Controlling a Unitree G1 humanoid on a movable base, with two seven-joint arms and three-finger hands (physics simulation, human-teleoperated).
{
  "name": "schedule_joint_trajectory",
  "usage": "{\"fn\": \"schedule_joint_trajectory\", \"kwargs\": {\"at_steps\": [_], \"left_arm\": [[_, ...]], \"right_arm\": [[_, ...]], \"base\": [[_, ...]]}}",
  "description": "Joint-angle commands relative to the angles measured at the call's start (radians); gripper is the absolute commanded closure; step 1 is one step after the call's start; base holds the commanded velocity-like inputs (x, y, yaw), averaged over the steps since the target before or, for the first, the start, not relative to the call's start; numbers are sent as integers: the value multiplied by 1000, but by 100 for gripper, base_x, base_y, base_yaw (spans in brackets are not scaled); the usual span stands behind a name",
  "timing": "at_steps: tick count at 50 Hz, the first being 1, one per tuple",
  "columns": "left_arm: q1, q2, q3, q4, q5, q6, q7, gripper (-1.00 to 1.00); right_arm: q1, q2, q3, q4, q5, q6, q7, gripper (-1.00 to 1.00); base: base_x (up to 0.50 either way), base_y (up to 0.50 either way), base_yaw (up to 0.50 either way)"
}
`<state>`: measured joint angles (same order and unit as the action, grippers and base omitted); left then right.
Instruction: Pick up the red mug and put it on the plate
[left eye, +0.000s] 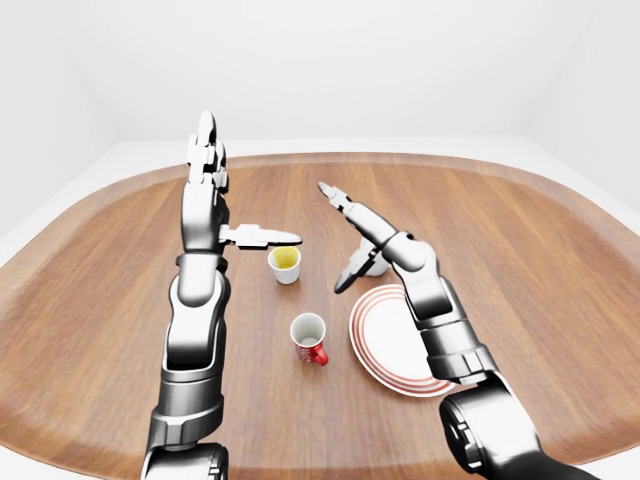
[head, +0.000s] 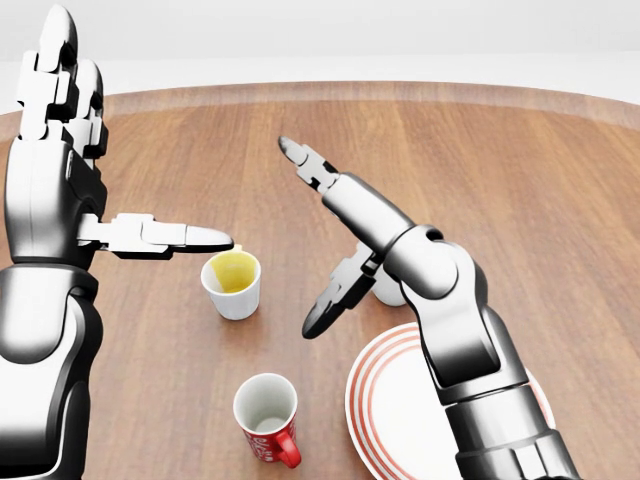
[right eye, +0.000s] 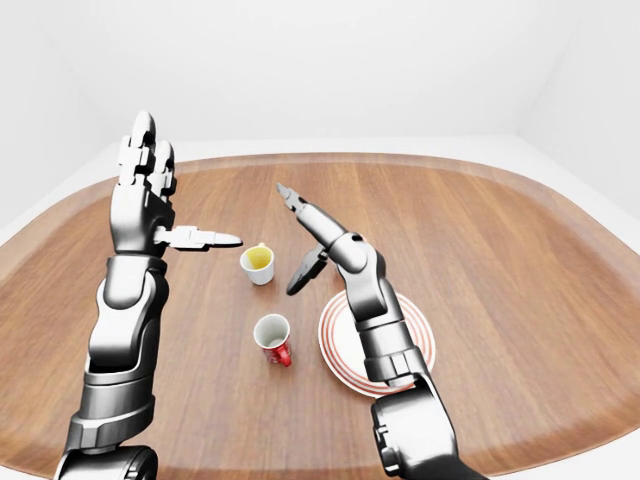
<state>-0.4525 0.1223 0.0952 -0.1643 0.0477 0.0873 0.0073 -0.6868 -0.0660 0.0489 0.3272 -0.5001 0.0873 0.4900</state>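
Note:
The red mug (head: 268, 415) stands upright on the wooden table (left eye: 520, 230), white inside, handle toward the bottom right. It is just left of the white plate with red rings (left eye: 385, 345), not touching it. My right hand (head: 300, 237) is open and empty, fingers stretched to the upper left and thumb hanging down. It is raised above the table, higher in the view than the mug. My right forearm crosses over the plate. My left hand (left eye: 245, 185) is open and empty, fingers pointing up and thumb pointing right, at the left of the view.
A small white cup with yellow inside (head: 232, 283) stands under my left thumb tip, above the mug in the view. A white object (head: 388, 290) is partly hidden behind my right wrist, at the plate's top edge. White walls surround the table.

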Motion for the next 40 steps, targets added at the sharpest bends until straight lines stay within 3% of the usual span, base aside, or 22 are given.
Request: {"fn": "schedule_joint_trajectory", "kwargs": {"at_steps": [1, 40], "left_arm": [[0, 2, 1, 4, -3, 0, 0, -100], [9, 0, 2, 21, -7, 0, 1, -100]], "right_arm": [[-9, 35, 21, 113, -44, 0, -1, -100], [-14, 129, 67, 358, -125, 0, -39, -100]], "base": [[0, 0, 0], [0, 0, 0]]}}
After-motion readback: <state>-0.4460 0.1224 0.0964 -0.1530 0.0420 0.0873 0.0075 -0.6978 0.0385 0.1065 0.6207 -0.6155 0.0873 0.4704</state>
